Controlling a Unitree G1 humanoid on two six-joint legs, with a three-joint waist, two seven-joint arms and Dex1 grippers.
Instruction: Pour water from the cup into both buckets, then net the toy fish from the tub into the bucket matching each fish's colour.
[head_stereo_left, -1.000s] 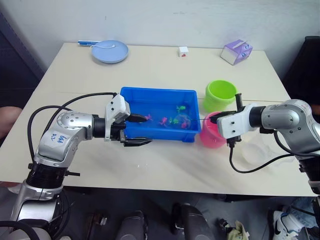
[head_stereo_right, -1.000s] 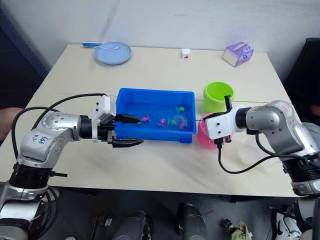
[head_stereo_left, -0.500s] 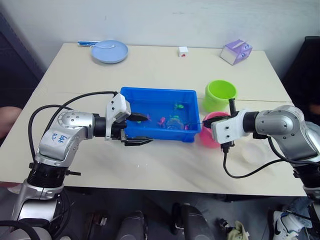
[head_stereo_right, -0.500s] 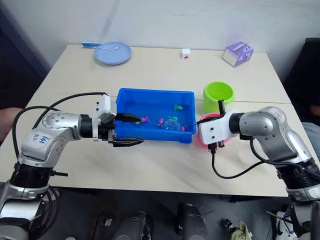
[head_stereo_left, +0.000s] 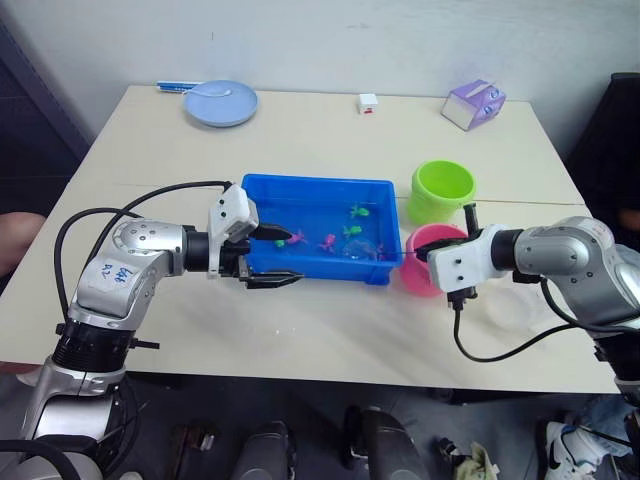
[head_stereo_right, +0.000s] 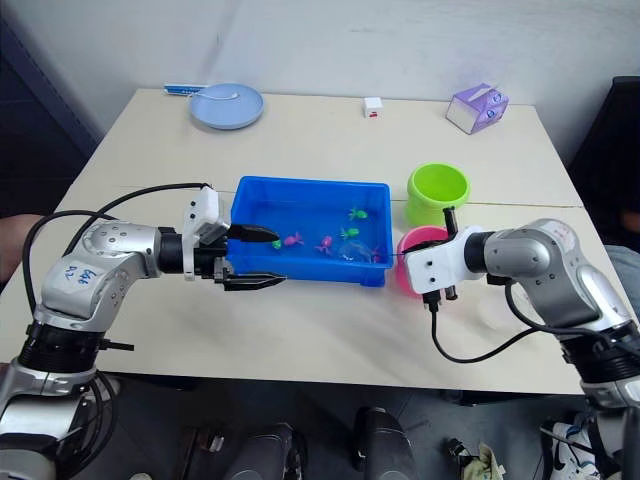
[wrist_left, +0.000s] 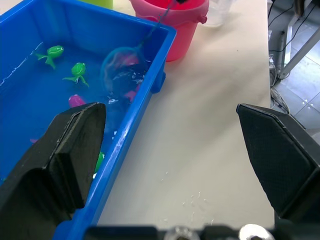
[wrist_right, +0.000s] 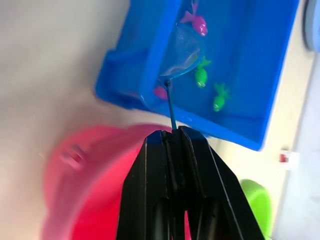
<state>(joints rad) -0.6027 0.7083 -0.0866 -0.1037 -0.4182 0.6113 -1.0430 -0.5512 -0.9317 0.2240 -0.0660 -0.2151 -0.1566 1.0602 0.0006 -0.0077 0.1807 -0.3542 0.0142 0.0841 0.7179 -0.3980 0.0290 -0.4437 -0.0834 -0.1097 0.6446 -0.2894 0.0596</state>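
Tub (head_stereo_left: 315, 187) stands in the middle of the table (head_stereo_left: 300, 130), with water and several small fish in it. We see 2 green fish (wrist_left: 52, 51) toward the far side and a pink fish (head_stereo_left: 327, 242) near the middle.

Our right gripper (wrist_right: 171, 136) is above the pink bucket (head_stereo_left: 430, 262), which stands just beside the tub's right end. Its 2 fingers are pressed together on the thin handle of a net (wrist_right: 181, 50). The handle passes over the tub's right wall, and the round hoop of the net lies in the water at the right end of the tub. A pink fish (wrist_right: 196, 22) is at the hoop's far edge; if it is inside the net, we cannot tell.

Our left gripper (head_stereo_left: 275, 257) is at the tub's left end with the jaws wide apart and nothing held. One finger (head_stereo_left: 278, 235) reaches over the tub's rim, the other is outside, along the near wall.

The green bucket (head_stereo_left: 441, 190) stands behind the pink one, near the tub's far right corner. The cup (wrist_left: 218, 11) is on the table just past the pink bucket.

A plate (head_stereo_left: 219, 102) and a purple box (head_stereo_left: 474, 104) are at the far edge of the table.
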